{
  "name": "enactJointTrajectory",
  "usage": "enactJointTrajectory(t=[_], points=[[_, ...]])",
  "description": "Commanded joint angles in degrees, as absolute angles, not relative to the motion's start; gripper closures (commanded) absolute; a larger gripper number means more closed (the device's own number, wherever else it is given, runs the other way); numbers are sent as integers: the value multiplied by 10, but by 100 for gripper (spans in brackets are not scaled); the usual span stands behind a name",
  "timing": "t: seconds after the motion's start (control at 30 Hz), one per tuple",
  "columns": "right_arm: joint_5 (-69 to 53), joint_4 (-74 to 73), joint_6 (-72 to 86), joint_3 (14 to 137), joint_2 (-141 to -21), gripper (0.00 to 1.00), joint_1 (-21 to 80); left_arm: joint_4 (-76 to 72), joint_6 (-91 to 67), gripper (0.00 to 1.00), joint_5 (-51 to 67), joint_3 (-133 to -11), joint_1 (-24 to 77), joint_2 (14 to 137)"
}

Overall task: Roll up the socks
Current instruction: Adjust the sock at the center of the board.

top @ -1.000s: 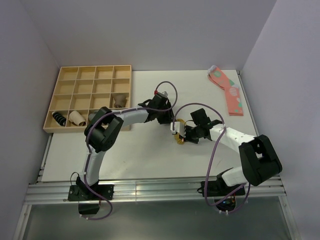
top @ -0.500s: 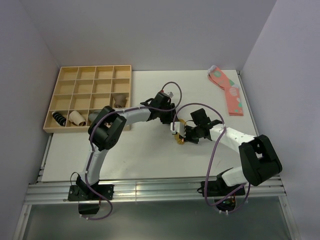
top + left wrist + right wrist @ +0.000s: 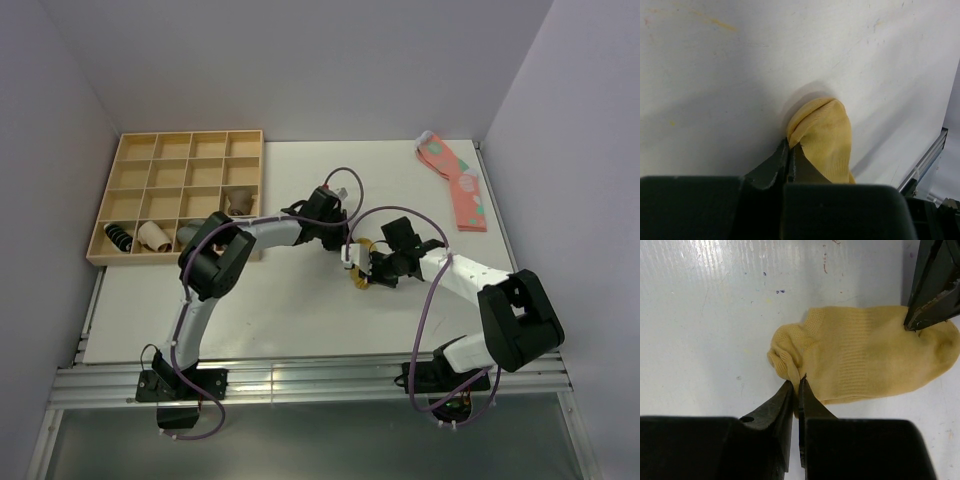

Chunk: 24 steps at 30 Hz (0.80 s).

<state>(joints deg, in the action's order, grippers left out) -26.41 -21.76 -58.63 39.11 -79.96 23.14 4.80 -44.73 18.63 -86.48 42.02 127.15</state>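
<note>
Near tabletop centre, socks pinched at one end by left claw, at opposite end by right claw; both pressed together on fabric.

White table — pale lilac walls behind; aluminium rail in front.

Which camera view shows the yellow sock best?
The right wrist view: nearly the whole sock shows there, close up. The left wrist view shows only one end; the top view, just a small yellow patch.
</note>
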Motion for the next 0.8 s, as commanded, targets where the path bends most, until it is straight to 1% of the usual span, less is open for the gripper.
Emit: enactJointTrajectory(t=[0.0,0.23,0.3,0.33,0.37,0.53,0.57,0.67,0.77], points=[[-274,-230,-596,420,-801,97,222,60,-468,100,149,-811,416,1260],[-321,-305,-612,480,-845,97,195,16,-490,100,104,-748,403,1206],[-336,-356,-619,522,-866,97,187,18,-490,100,92,-744,403,1199],[-341,-379,-629,540,-895,97,182,17,-490,100,88,-741,403,1196],[-351,-428,-635,579,-912,97,179,17,-490,100,84,-739,403,1193],[-385,-553,-681,663,-1010,96,162,17,-483,100,55,-724,402,1173],[-394,-596,-688,685,-1023,96,161,16,-479,100,49,-721,400,1166],[-406,-684,-733,719,-1066,95,160,14,-474,100,30,-708,396,1152],[-403,-700,-757,710,-1067,94,162,17,-468,100,22,-701,388,1141]])
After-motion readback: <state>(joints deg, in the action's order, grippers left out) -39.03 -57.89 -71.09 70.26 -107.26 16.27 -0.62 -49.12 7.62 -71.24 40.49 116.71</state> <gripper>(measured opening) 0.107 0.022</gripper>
